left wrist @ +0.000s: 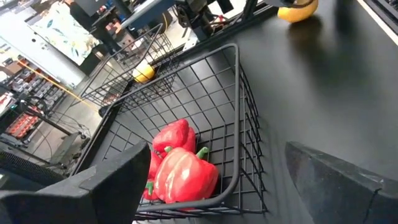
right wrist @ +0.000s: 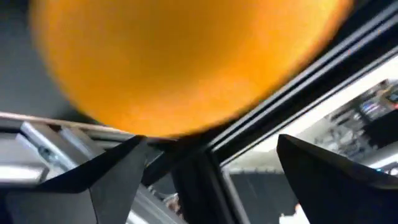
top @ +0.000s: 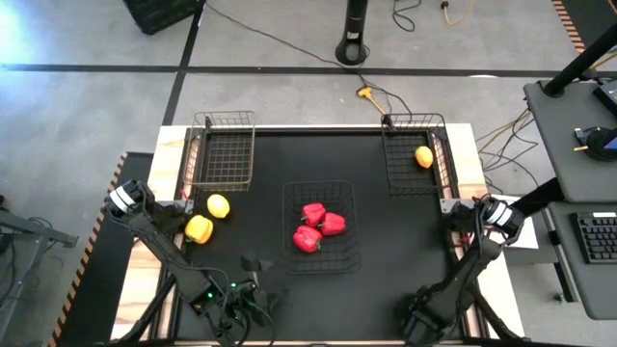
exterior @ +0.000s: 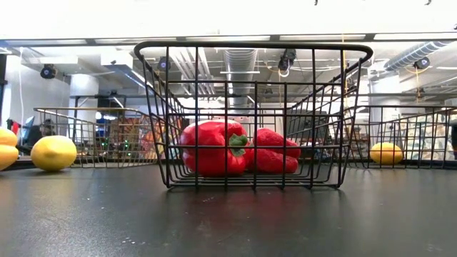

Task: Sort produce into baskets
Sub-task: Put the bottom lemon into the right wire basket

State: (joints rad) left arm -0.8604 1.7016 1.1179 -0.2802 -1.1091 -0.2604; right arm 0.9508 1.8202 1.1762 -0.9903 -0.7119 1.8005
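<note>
The black counter (top: 405, 251) holds three baskets: red peppers (top: 316, 227) centre, one orange fruit (top: 423, 156) far right. Both pincers stand wide, holding nothing. Next: grasp the yellow pieces (top: 207, 218) left.

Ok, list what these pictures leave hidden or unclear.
- Right wrist view: a blurred round orange fruit fills the frame; whether it is gripped cannot be told.
- Low view: the dark wire basket hides one of three glossy red bell peppers.
- High view: both grippers too small.

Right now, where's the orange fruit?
The orange fruit lies inside the dark basket at the table's far right corner in the high view, near its right wall; nothing else shares that basket.
</note>
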